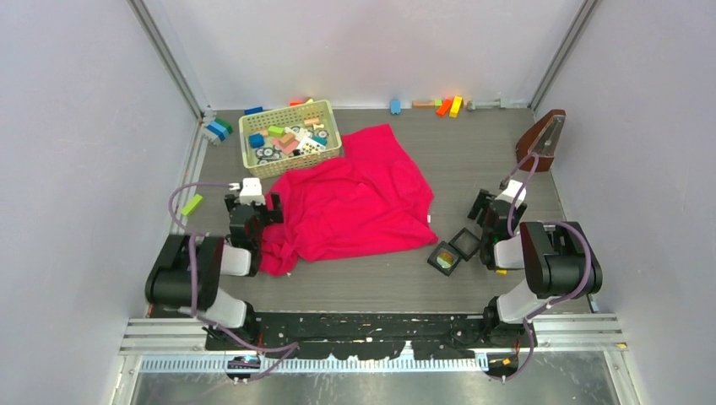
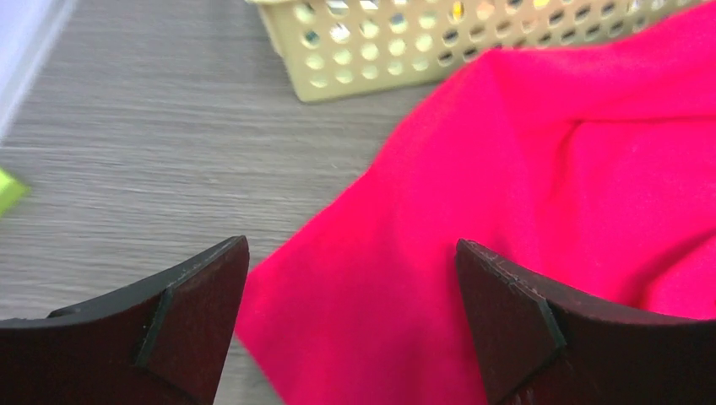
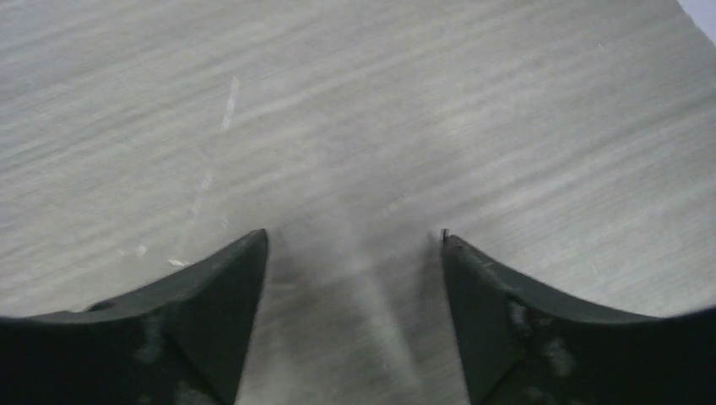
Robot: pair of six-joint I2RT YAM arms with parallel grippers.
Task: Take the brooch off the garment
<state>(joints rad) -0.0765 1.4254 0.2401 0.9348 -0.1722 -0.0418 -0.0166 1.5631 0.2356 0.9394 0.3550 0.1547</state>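
Okay, cream basket [image 1: 295, 160] holds toy blocks [image 1: 287, 139]; brooch [image 1: 444, 256] lies in black tray [image 1: 432, 259] beside garment [image 1: 355, 202]. Left gripper [image 2: 350, 245] wide over garment edge; right gripper [image 3: 353, 236] wide, empty, above table [image 3: 355, 101].

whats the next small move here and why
Probably draw the right gripper back toward its base: the brooch already sits in the small black tray, apart from the garment, and both grippers are open and empty. The left gripper, over the garment's edge, likely has nothing left to hold.
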